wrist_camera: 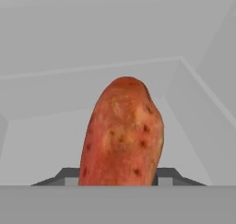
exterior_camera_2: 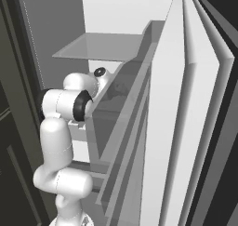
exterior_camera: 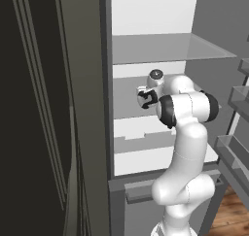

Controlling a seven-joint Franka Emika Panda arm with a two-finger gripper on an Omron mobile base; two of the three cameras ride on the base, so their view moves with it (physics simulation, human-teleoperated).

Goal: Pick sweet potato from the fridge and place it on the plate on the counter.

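The sweet potato, orange-red with dark specks, stands up between my two dark fingertips in the hand view. Both tips press against its lower sides, so my gripper is shut on it. Behind it are the fridge's white back wall and a shelf corner. From the left base view my hand reaches in over the middle shelf of the open fridge. The tuber is hidden by the hand there. The plate and the counter are out of view.
A translucent shelf hangs just above the hand. Door bins line the open fridge door at the right, close to my elbow. The door and its bins crowd the right base view. Wooden floor shows below.
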